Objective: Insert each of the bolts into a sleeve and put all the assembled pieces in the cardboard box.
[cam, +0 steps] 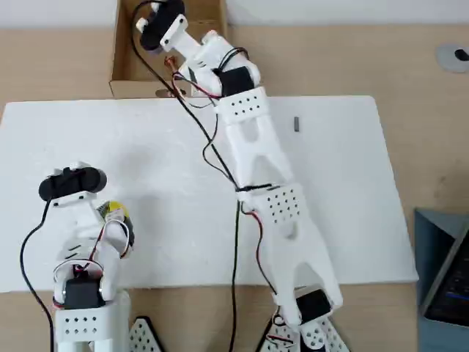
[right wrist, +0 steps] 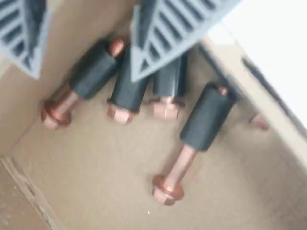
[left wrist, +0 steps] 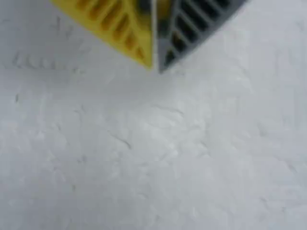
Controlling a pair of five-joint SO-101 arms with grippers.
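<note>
Right gripper (right wrist: 86, 74): hangs spread wide, empty, over cardboard box (right wrist: 96, 191) holding sleeved bolts (right wrist: 201, 124). Left gripper (left wrist: 156, 64): sits pinched together, empty, above white mat (left wrist: 153, 158).

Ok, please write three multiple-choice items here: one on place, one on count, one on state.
1. Where is the right gripper? A over the cardboard box; B folded at its own base; C raised straight up.
2. How many sleeved bolts lie in the box? A one; B four; C seven.
3. How is the left gripper? A wide open; B shut on a bolt; C shut, empty.
Answers: A, box floor lies below it; B, four show there; C, tips meet over bare white mat.
</note>
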